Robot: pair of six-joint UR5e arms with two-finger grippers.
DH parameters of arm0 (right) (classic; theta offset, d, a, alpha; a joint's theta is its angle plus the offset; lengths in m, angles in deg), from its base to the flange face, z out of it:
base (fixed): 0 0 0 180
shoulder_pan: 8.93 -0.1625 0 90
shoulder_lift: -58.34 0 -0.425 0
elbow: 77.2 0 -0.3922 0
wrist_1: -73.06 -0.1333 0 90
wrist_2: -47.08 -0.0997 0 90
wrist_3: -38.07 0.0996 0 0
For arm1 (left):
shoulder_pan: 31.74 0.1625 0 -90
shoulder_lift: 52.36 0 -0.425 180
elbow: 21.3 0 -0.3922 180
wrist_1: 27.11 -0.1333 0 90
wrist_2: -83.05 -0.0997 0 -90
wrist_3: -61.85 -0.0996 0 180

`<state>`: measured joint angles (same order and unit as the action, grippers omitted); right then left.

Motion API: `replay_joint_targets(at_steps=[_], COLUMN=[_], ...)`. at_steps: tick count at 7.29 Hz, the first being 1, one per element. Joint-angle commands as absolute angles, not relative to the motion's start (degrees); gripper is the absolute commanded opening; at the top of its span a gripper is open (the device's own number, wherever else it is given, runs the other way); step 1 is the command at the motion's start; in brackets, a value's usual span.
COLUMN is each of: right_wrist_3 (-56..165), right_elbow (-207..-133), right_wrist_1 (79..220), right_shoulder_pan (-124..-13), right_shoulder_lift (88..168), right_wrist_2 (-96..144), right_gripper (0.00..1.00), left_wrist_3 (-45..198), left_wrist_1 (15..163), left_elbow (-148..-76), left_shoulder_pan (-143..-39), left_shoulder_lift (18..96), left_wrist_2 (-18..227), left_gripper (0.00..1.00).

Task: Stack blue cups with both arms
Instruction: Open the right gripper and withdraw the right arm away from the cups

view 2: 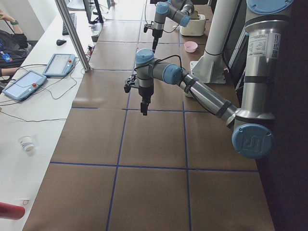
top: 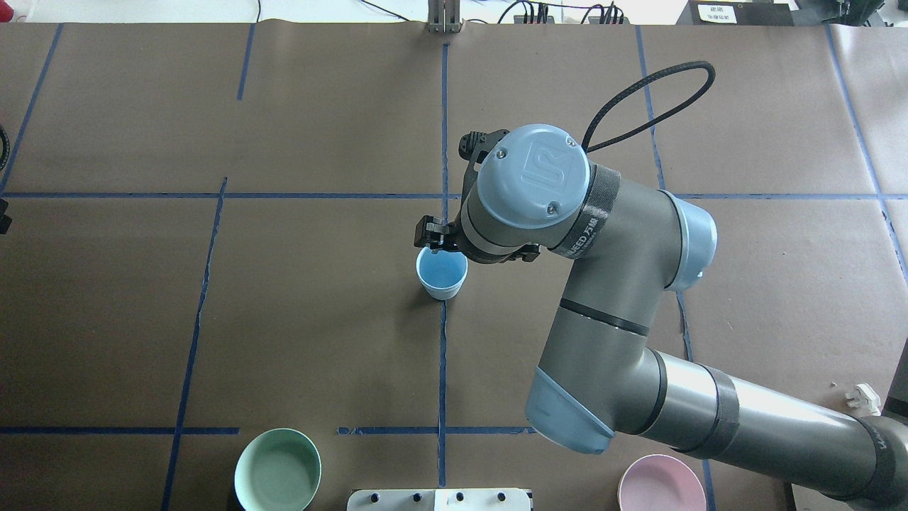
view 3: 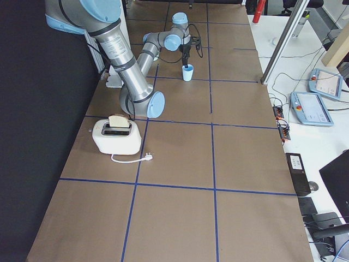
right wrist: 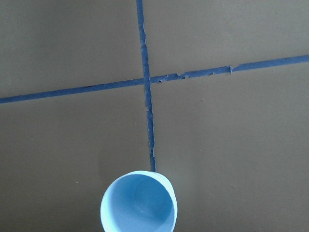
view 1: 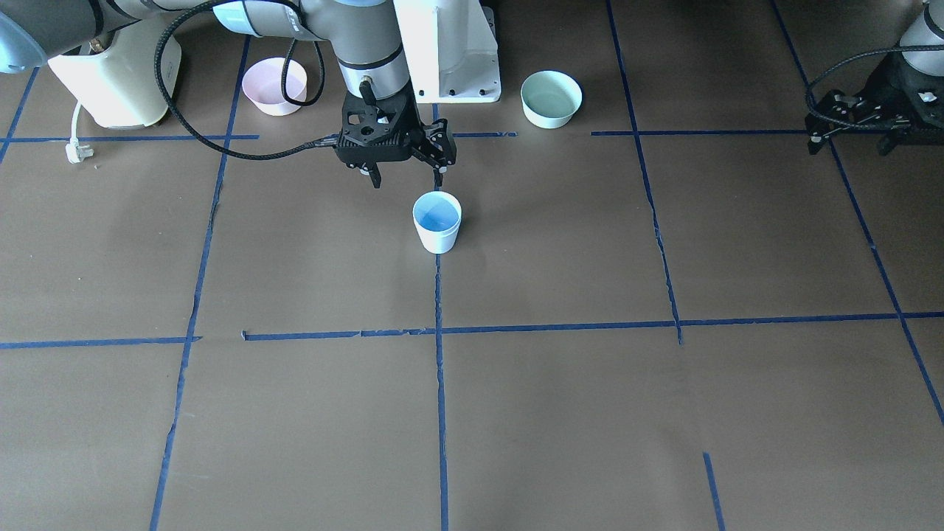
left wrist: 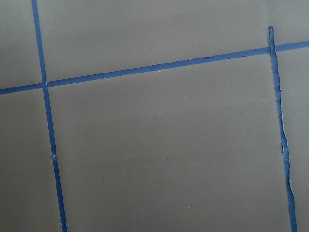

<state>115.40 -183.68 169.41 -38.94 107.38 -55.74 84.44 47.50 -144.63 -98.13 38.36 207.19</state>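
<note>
Cup (view 1: 436,221) central — bowls (view 1: 551,98) flank pedestal (view 1: 450,51).

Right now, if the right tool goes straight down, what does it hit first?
Likely the blue cup: the right tool is open, pointing down, with one finger above its rim. The other finger would reach bare table. Depth is unclear, so it may just miss.
</note>
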Motion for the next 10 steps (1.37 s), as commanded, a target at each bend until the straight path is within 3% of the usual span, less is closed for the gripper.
replay_joint_targets(at_steps=[1, 3, 5, 10], right_wrist_3=[110.45, 100.00, 85.60, 48.52], right_elbow=[-189.41, -194.43, -194.45, -189.72], right_wrist_1=[178.48, 180.64, 180.20, 180.11], right_shoulder_pan=[-44.14, -50.48, -59.69, -80.79], right_shoulder_lift=[107.91, 114.38, 120.09, 137.59], right_wrist_2=[-58.80, -62.23, -71.18, -80.95], right_gripper=[1.00, 1.00, 1.00, 1.00], left_wrist_3=[84.27, 84.18, 77.70, 51.41], left_wrist_1=[47.51, 47.51, 46.89, 47.51], left_elbow=[-144.61, -144.70, -143.13, -124.42], left_shoulder_pan=[-98.54, -99.24, -102.99, -120.67], left_shoulder_lift=[38.35, 38.35, 38.35, 37.82], left_wrist_2=[207.23, 207.23, 209.32, 215.49], left_gripper=[1.00, 1.00, 1.00, 1.00])
